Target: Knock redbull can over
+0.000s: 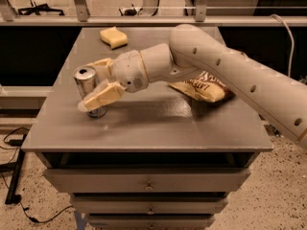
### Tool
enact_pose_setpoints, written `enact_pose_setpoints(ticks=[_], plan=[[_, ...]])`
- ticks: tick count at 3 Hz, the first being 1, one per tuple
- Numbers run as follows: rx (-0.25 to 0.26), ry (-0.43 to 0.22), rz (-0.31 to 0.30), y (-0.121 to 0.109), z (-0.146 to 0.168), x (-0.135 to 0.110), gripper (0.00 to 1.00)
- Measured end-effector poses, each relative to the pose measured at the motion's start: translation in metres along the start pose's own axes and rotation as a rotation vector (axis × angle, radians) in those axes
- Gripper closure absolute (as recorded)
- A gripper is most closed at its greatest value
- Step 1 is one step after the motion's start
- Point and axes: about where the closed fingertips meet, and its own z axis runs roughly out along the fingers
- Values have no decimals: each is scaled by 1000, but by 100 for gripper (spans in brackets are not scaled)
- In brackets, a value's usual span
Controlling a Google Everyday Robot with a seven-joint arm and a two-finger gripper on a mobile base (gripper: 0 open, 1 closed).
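Observation:
The redbull can (pixel 85 78), slim and silver with a pull-tab top, stands upright near the left edge of the grey table (pixel 158 123). My gripper (pixel 89 86) has come in from the right at can height, and the can sits between its two tan fingers. One finger (pixel 101 96) lies across the can's front lower half and hides its blue panels. The other finger (pixel 98 65) is behind the can. The fingers are spread apart, and the front one touches or nearly touches the can.
A brown chip bag (pixel 204 87) lies at the table's right, partly under my arm. A yellow sponge (pixel 113 36) lies at the back. The table's left edge is close to the can. Drawers sit below the tabletop, and a railing runs behind it.

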Motion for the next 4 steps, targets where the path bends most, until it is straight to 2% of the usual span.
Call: enact_pose_setpoints(ticks=[1, 2, 3, 4], plan=[[55, -4, 18, -9, -18, -9, 62], [106, -15, 28, -18, -39, -22, 86], [178, 73, -24, -26, -74, -56, 100], [191, 249, -79, -31, -99, -70, 100]])
